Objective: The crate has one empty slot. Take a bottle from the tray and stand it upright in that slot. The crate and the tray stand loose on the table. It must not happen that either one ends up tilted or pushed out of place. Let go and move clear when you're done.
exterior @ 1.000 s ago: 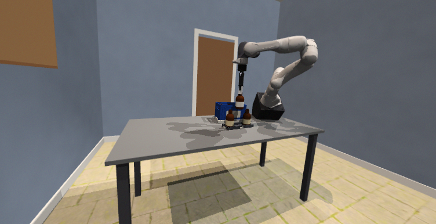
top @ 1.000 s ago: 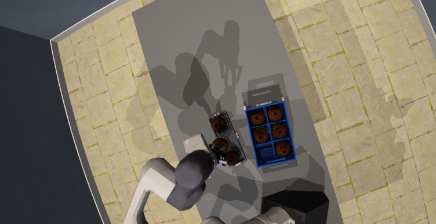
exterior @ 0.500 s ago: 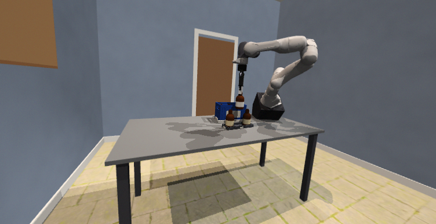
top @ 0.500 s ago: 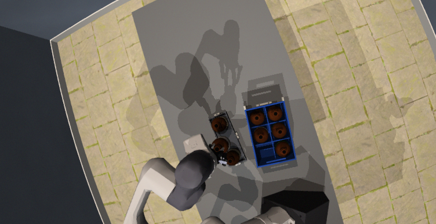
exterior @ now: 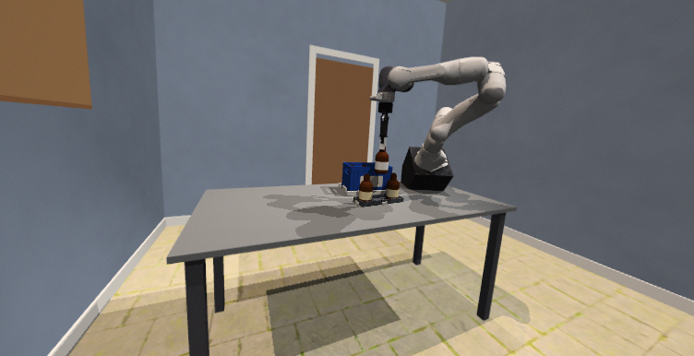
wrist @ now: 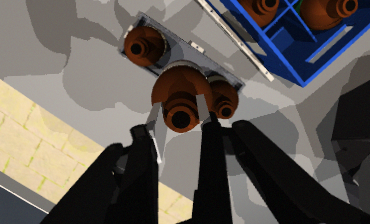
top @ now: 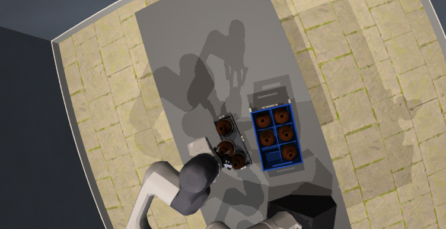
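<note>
My gripper [wrist: 181, 111] is shut on the neck of a brown bottle [wrist: 181, 95] with a white label and holds it upright above the dark tray [exterior: 377, 199]; the bottle also shows in the side view [exterior: 381, 160] and from above [top: 225, 148]. Two more brown bottles stand on the tray [top: 231, 139], one at its far end [top: 223, 127] and one at its near end [top: 238, 160]. The blue crate [top: 276, 136] stands to the right of the tray with several bottles in it. Its empty slot [top: 272, 157] is at the near left corner.
The robot's black base [exterior: 426, 175] stands on the table at the near side of the crate. The arm's elbow [top: 193, 180] hangs over the table's near left part. The table edge [exterior: 340, 239] runs in front of the tray.
</note>
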Motion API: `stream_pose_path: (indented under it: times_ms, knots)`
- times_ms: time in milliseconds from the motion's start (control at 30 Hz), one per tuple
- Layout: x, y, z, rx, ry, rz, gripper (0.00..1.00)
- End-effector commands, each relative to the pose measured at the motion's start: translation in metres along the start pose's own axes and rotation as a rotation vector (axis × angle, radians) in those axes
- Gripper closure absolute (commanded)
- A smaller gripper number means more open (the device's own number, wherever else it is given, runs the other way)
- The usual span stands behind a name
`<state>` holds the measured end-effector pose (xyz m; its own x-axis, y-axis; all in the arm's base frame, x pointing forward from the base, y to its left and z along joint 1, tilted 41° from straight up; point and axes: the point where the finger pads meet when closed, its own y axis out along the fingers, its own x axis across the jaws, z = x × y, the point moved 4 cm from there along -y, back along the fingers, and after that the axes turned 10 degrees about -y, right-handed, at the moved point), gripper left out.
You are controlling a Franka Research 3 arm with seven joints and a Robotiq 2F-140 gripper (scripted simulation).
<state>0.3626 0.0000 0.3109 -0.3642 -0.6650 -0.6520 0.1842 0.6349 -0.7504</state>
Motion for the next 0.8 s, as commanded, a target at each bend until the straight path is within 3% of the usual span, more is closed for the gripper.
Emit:
stream_pose_path:
  times_ms: [0,767]
  knots:
    - [-0.0001,-0.0031,0.0011,0.006,0.002,-0.001,1.00]
    - [0.0000,-0.0120,0.0010,0.006,0.002,-0.001,1.00]
